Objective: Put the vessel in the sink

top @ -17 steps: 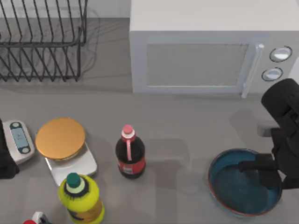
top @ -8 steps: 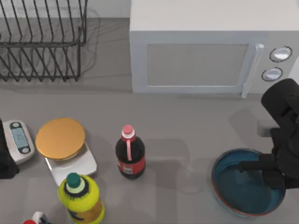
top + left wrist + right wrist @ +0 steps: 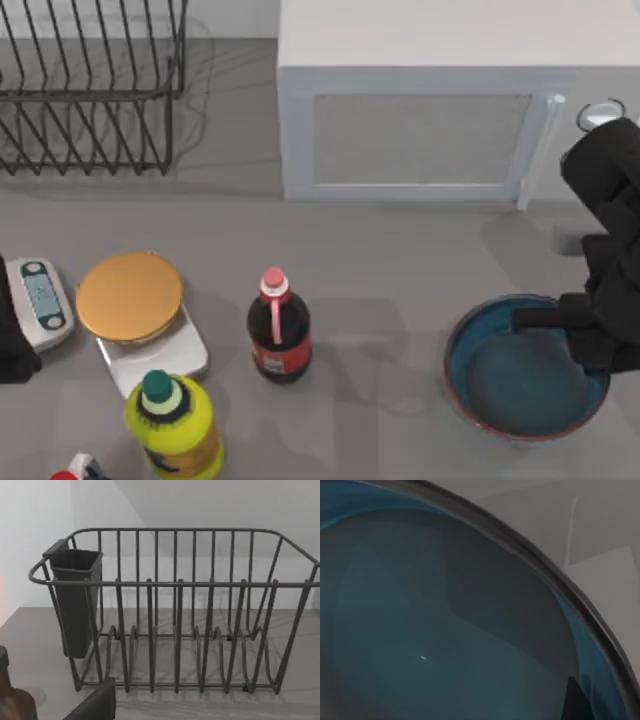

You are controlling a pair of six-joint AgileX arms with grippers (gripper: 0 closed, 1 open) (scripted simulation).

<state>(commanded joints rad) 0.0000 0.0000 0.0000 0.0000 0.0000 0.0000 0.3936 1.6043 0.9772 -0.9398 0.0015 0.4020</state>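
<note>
The vessel [image 3: 515, 375], a wide shallow bowl with a teal-blue inside and a thin reddish-brown rim, is at the table's front right. My right gripper [image 3: 585, 335] is shut on the right side of its rim, one finger reaching over the inside. Up close in the right wrist view, the vessel's blue inside [image 3: 435, 630] and dark rim appear, with a fingertip [image 3: 576, 701] at the picture's edge. The sink is out of view. My left arm [image 3: 10, 345] is parked at the left edge of the table.
A wire dish rack [image 3: 90, 90] stands at the back left, a microwave [image 3: 430, 110] at the back. An orange-topped scale [image 3: 130, 300], a small digital scale [image 3: 40, 300], a cola bottle [image 3: 278, 330] and a yellow bottle [image 3: 170, 420] occupy the front left.
The right gripper has risen and moved slightly toward the back with the vessel in it. The vessel now looks larger and tilted. The left arm has not moved.
</note>
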